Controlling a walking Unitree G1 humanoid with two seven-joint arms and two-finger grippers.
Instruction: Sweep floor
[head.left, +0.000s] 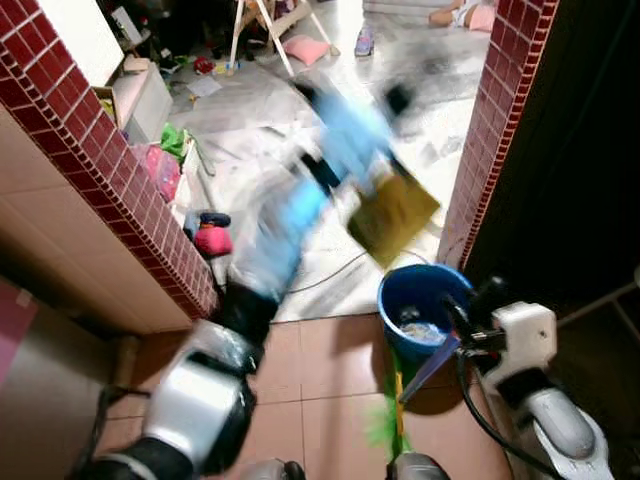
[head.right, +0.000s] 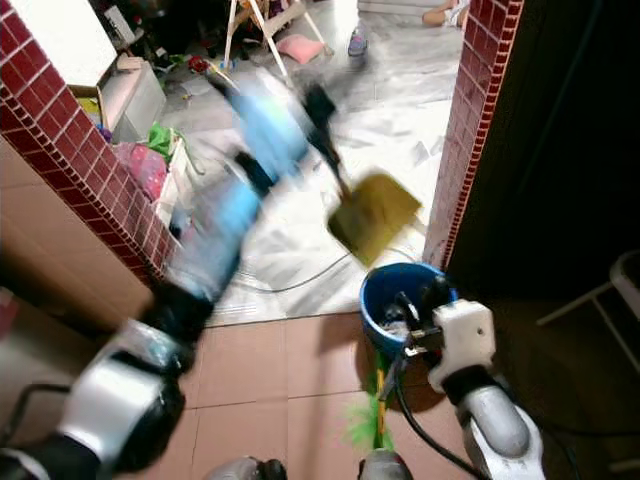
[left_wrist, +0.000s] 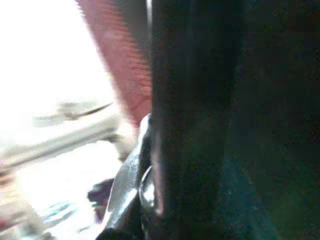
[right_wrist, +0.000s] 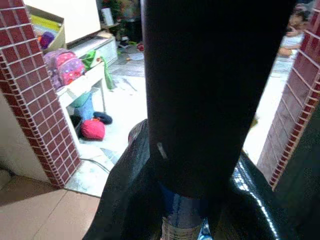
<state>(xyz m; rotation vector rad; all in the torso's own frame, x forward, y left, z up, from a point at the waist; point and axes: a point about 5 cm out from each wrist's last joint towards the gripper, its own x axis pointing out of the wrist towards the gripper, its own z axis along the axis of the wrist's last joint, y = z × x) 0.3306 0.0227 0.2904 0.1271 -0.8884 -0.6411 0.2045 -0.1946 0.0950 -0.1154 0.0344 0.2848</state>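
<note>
Two red brick pillars frame a doorway: one pillar (head.left: 110, 170) on the left, the other (head.left: 495, 120) on the right, with pale, cluttered floor between them. Past the left pillar sit a pink backpack (right_wrist: 65, 67), one red ball-like thing (head.left: 212, 240) on the floor and a pink cushion (head.left: 305, 48) farther back.

The left arm (head.left: 275, 235), wrapped in blue and badly blurred, reaches up and forward through the doorway. Its gripper (head.left: 395, 100) is at the top of a yellow dustpan (head.left: 393, 215), which hangs tilted in the air above and just left of a blue bucket (head.left: 400, 295). Whether those fingers are spread or pinching the dustpan's handle cannot be told through the blur, and the left wrist view is too dark and smeared to help.

The single bucket stands on the tan tiles at the threshold, with scraps inside it.

The right gripper (head.left: 460, 320) is low beside the bucket's near rim, at a dark handle (head.left: 430, 365) that slants down to a green broom head (head.left: 385, 420) on the tiles. Its fingers appear closed around that handle, and the wrist view shows mostly the dark handle (right_wrist: 210, 100) close up.
</note>
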